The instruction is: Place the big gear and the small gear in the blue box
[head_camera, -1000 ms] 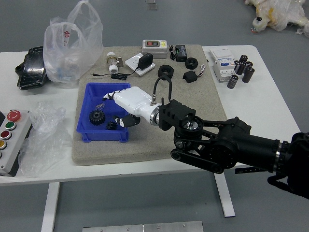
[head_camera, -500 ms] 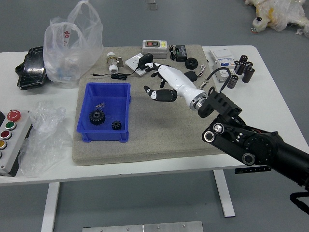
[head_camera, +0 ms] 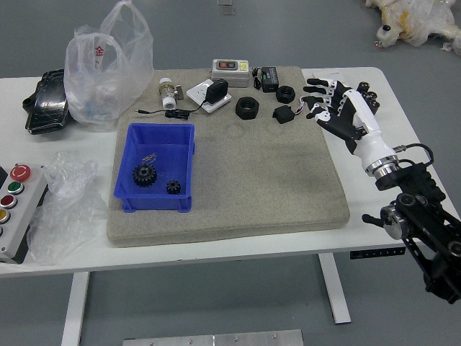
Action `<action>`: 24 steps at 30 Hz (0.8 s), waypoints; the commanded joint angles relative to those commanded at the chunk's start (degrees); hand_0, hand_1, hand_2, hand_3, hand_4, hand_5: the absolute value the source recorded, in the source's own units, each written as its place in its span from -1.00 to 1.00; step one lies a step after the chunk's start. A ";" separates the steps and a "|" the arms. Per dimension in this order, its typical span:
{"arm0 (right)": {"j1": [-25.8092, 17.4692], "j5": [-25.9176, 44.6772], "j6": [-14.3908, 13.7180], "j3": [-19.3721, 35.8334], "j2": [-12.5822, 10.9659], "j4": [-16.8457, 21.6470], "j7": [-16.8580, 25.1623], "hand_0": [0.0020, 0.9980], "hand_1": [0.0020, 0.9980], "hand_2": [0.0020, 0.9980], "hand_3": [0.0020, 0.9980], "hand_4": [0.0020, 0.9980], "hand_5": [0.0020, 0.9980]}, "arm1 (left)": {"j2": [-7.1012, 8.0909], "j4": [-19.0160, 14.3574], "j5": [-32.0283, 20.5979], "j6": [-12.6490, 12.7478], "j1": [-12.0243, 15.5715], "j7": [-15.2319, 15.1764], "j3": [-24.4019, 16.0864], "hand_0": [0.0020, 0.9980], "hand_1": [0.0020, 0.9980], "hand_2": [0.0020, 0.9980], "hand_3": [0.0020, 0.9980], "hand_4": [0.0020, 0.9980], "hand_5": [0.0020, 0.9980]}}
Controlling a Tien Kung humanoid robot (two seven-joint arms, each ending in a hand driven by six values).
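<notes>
My right hand [head_camera: 335, 108] is over the table's right side, its fingers spread with nothing between them, well away from the box. Inside the blue box [head_camera: 189, 173], on the left half of the mat, the big gear [head_camera: 145, 174] lies toward the left. The small gear [head_camera: 173, 187] rests to its right, near the box's front right corner. Both are black and lie apart. A small metallic item [head_camera: 150, 158] is in the box behind the big gear. The left arm is out of view.
Along the mat's back edge are a white valve [head_camera: 168, 94], a socket with a plug [head_camera: 210, 96], a meter [head_camera: 230, 73] and black rings [head_camera: 247, 108]. Plastic bags [head_camera: 108, 65] and a button panel [head_camera: 18, 209] stand left; a white box [head_camera: 333, 94] is back right.
My right hand has moved from over the blue box to the table's right side, uncovering the small gear. Both gears stay in the box.
</notes>
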 joint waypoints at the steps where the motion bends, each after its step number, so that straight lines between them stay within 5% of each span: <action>1: -0.99 1.64 0.40 1.06 0.13 0.01 0.17 0.20 0.36 0.41 0.37 0.39 -0.38 | -0.05 0.00 -0.02 -0.01 0.01 0.00 0.01 0.43 0.34 0.32 0.61 0.46 -0.13; 4: -3.07 6.52 1.64 3.56 0.50 0.06 0.25 0.20 0.36 0.41 0.37 0.39 -0.38 | -0.11 0.04 -0.12 -0.01 -0.08 -0.13 0.10 0.43 0.34 0.32 0.61 0.46 -0.13; 5: -3.41 7.78 1.89 3.95 0.55 0.11 0.19 0.29 0.39 0.43 0.37 0.51 -0.12 | -0.09 0.05 -0.13 -0.01 -0.13 -0.18 0.12 0.43 0.34 0.32 0.61 0.46 -0.13; 24: -5.07 15.46 3.59 5.75 0.64 0.28 -0.52 0.41 0.43 0.46 0.39 0.54 -0.04 | -0.09 0.09 -0.76 0.19 -0.13 -0.37 0.46 0.43 0.34 0.32 0.61 0.46 -0.13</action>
